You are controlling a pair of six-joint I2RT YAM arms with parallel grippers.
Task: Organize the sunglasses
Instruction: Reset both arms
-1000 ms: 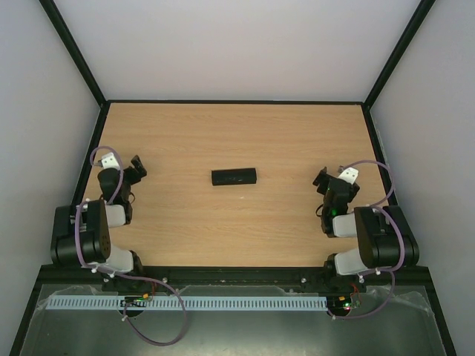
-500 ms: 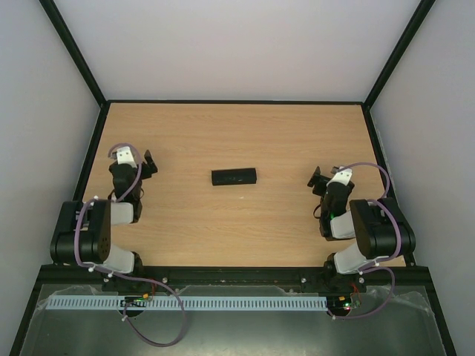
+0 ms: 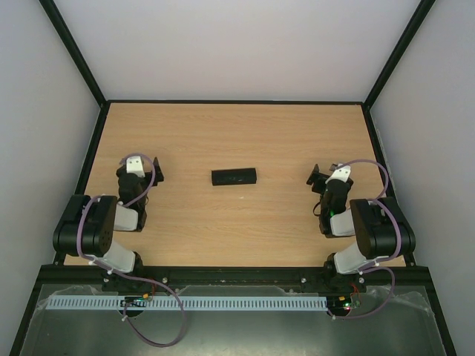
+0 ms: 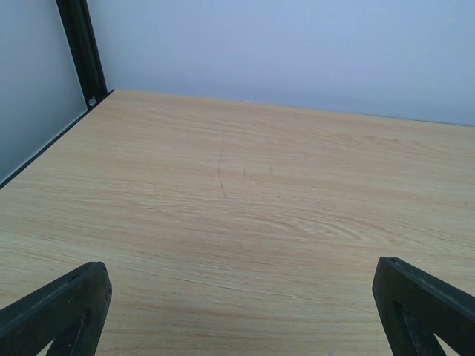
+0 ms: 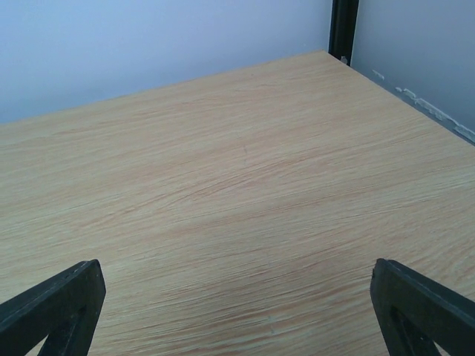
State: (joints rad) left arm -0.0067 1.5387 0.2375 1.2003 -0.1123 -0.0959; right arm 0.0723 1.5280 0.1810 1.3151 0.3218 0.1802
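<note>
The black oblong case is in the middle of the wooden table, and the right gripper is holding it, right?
Not quite. The black oblong case lies in the middle of the wooden table, but the right gripper is open and apart from it; the top external view shows that.

We look down on the whole table (image 3: 237, 141) from above and behind the arm bases (image 3: 122, 282). Our left wrist camera sits low over the table and faces the far left corner (image 4: 93, 100); the right one faces the far right corner (image 5: 341, 58). All three views share the table.
</note>
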